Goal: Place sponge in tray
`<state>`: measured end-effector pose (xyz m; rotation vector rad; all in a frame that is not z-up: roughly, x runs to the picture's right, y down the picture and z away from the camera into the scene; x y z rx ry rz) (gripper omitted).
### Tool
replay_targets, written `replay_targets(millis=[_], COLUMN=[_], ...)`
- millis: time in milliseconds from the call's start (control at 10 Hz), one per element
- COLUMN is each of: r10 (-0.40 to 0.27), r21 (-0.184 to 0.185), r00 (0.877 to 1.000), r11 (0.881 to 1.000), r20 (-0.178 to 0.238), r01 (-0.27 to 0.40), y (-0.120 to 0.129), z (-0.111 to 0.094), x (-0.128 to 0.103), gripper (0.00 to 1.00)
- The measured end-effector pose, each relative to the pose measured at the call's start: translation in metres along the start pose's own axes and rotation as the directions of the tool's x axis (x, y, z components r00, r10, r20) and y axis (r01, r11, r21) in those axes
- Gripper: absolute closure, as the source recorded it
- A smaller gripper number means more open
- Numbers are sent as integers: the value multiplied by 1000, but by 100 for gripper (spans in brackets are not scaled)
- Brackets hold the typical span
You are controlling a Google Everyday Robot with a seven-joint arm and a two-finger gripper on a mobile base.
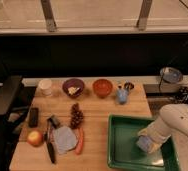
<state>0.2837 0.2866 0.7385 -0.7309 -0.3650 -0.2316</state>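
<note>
The dark-green tray (123, 152) sits at the front right of the wooden table. My gripper (146, 141) hangs from the white arm (174, 120) that comes in from the right, low inside the tray's right half. It is part open at the light-blue sponge (142, 145), which shows just under the gripper tip, at or just above the tray floor. Whether the sponge touches the floor I cannot tell.
Along the table's back stand a white cup (46, 87), a purple bowl (73, 86), an orange bowl (102, 87) and a blue cup (122, 96). Grapes (76, 116), a carrot (79, 141), a grey-blue cloth (63, 139), an apple (35, 138) and a knife (50, 147) lie at the left.
</note>
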Motion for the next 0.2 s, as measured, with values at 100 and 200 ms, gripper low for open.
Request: replay_targets(millis=[100, 200], r10=[-3, -3], r21=[1, 1], r00=[1000, 1000], r11=[1000, 1000], r20=[0, 1], r01=[3, 3], y=[-1, -1], z=[0, 1], x=[-1, -1], gripper=[38, 38])
